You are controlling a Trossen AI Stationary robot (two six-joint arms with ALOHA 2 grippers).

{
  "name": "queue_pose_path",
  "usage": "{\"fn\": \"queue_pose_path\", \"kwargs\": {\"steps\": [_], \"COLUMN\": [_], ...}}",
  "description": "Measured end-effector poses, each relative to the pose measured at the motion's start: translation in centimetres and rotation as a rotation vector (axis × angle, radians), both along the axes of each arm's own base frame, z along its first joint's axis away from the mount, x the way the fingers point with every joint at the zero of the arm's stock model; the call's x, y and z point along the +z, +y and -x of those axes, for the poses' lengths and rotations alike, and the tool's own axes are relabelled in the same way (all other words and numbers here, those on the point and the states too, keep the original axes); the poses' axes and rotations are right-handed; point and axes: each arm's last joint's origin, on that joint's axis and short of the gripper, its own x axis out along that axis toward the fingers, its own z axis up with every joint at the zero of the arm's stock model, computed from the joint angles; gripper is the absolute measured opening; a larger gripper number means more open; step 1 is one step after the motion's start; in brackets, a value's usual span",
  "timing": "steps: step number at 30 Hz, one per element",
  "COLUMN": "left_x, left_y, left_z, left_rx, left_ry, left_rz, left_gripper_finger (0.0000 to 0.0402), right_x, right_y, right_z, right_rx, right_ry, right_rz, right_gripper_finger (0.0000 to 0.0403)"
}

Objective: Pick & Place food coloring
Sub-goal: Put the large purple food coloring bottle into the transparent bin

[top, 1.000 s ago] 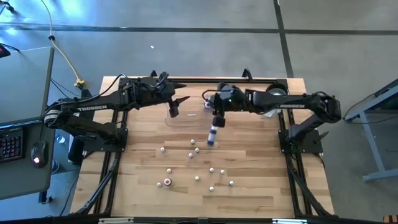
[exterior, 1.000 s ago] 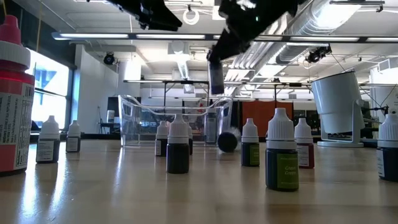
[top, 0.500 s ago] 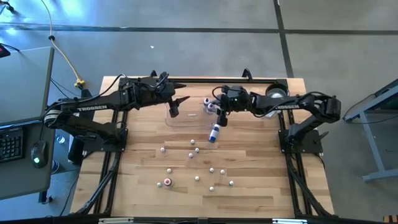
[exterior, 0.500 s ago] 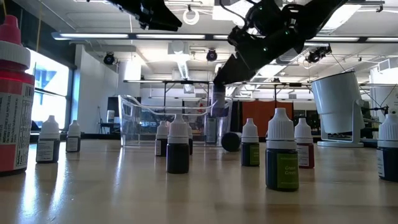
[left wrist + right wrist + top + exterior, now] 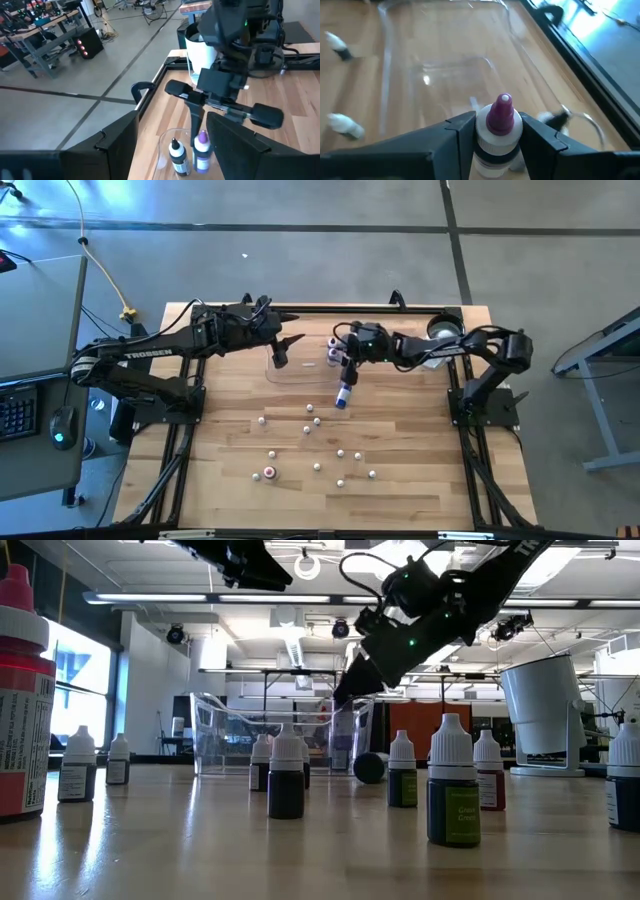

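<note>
Your right gripper [image 5: 492, 137] is clamped on a purple-tipped food coloring bottle [image 5: 498, 125], held over the near wall of the clear tray [image 5: 440, 65]. Release too soon and it could strike the rim and roll back onto the worktop [image 5: 400, 500], among the loose bottles [image 5: 317, 467]. Your left gripper [image 5: 283, 347] waits over the tray's left end, fingers apart.

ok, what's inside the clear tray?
A black-tipped bottle shows in the visible part of the tray. Its near end is covered by the right gripper and the bottle it holds. Left gripper waits nearby.
</note>
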Motion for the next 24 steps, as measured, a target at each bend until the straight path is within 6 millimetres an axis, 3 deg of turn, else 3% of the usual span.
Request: {"fn": "queue_pose_path", "kwargs": {"steps": [8,19,24], "left_x": [0.0,0.0,-0.3], "left_y": [0.0,0.0,0.0], "left_z": [0.0,0.0,0.1], "left_rx": [0.0,0.0,0.0], "left_ry": [0.003,0.006,0.032], "left_rz": [-0.004,-0.007,0.0], "left_gripper_finger": [0.0233,0.0233,0.0233], "right_x": [-0.2,-0.1,1.7], "right_y": [-0.3,-0.3,0.0], "right_z": [0.2,0.2,-0.1], "right_rx": [-0.017,-0.016,0.016], "right_ry": [0.021,0.008,-0.068], "right_rz": [-0.018,-0.01,0.035], "right_gripper_finger": [0.0132,0.0176,0.0176]}}
